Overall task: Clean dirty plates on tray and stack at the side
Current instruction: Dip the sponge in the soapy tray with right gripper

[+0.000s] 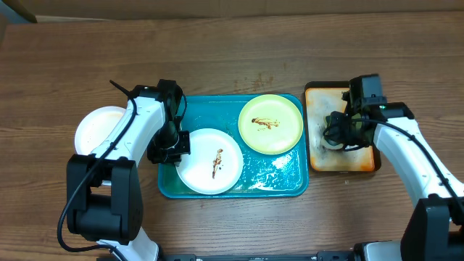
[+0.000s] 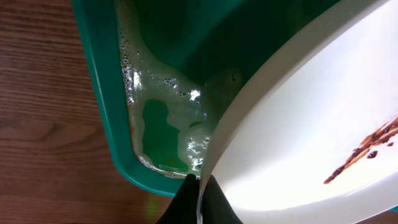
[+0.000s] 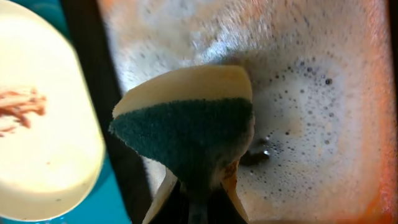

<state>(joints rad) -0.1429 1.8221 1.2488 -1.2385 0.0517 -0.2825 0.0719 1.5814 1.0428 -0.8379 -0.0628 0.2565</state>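
Note:
The teal tray (image 1: 279,177) holds a white plate (image 1: 210,161) with a brown smear and a pale yellow-green plate (image 1: 270,123) with a smear. A second white plate (image 1: 98,130) lies on the table to the left of the tray. My left gripper (image 1: 176,145) is shut on the left rim of the white plate in the tray; in the left wrist view the jaws (image 2: 199,199) pinch the plate's rim (image 2: 298,137). My right gripper (image 1: 341,130) is shut on a green-and-yellow sponge (image 3: 186,124) over the orange tray.
The orange, dark-rimmed tray (image 1: 362,156) to the right of the teal tray holds soapy foam (image 3: 311,93). Soapy water lies in the teal tray's corner (image 2: 161,124). The yellow-green plate (image 3: 43,124) shows at the left of the right wrist view.

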